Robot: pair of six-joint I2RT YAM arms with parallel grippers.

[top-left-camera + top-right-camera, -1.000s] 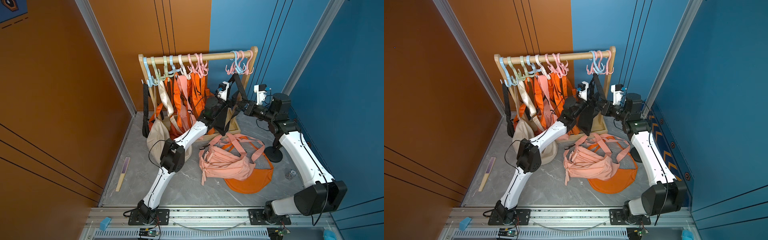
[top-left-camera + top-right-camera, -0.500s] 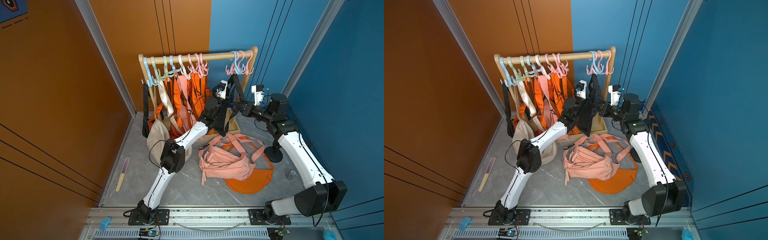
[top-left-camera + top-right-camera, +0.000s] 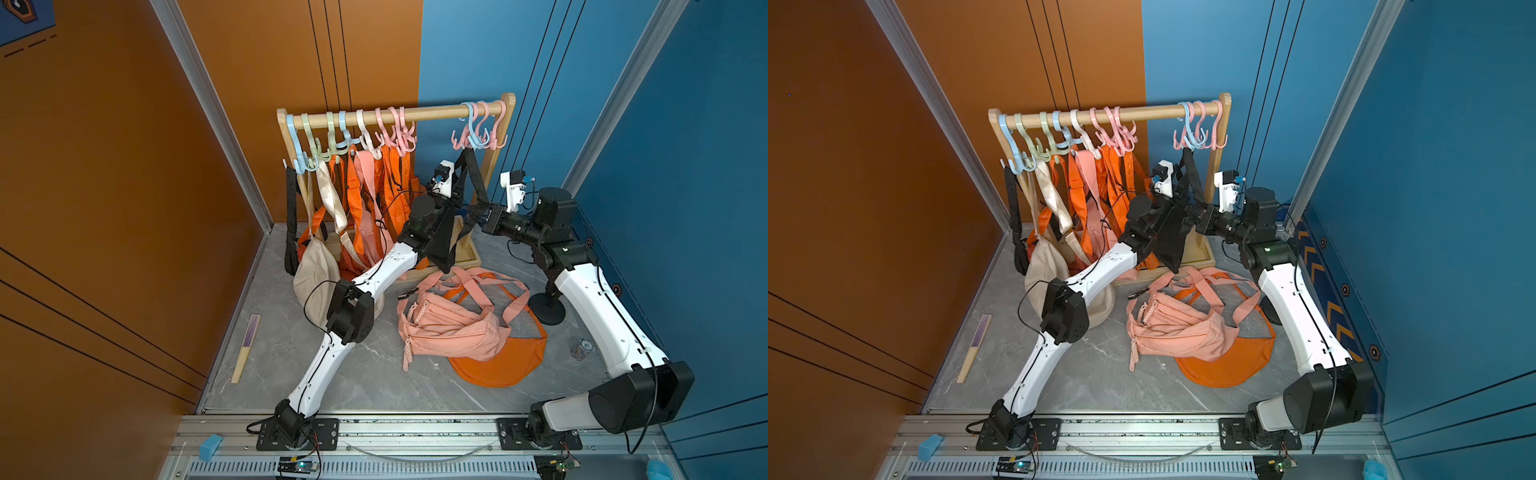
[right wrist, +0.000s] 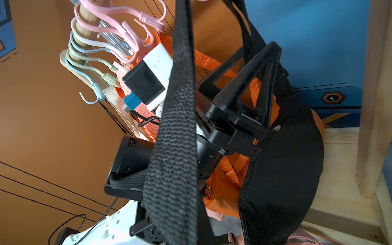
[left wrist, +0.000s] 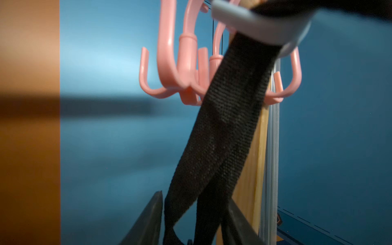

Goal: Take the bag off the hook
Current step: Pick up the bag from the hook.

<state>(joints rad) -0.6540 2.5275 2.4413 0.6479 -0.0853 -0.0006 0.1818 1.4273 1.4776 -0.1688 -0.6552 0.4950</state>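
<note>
The black bag (image 3: 444,241) (image 3: 1171,241) hangs by its black strap (image 5: 222,131) from a light blue hook (image 3: 471,133) (image 5: 254,21) at the right end of the rack. My left gripper (image 3: 459,195) (image 5: 195,197) reaches up under the hook with both runs of the strap between its fingers. One finger touches the webbing and a sliver of gap shows at the other. My right gripper (image 3: 473,210) (image 3: 1196,212) is shut on the strap's right-hand run below the hook. In the right wrist view the strap (image 4: 176,127) hides my own jaws, and the bag's body (image 4: 286,169) hangs beside the left gripper.
The wooden rack (image 3: 436,111) carries several more hooks with orange bags and a beige bag (image 3: 316,270). Pink hooks (image 3: 490,133) crowd the blue one, next to the rack's post (image 3: 494,166). A pink bag (image 3: 449,328) and an orange bag (image 3: 503,365) lie on the floor near a black stand (image 3: 548,309).
The left gripper's jaws have narrowed around the strap. The right gripper has stayed shut on the strap and shifted slightly left.
</note>
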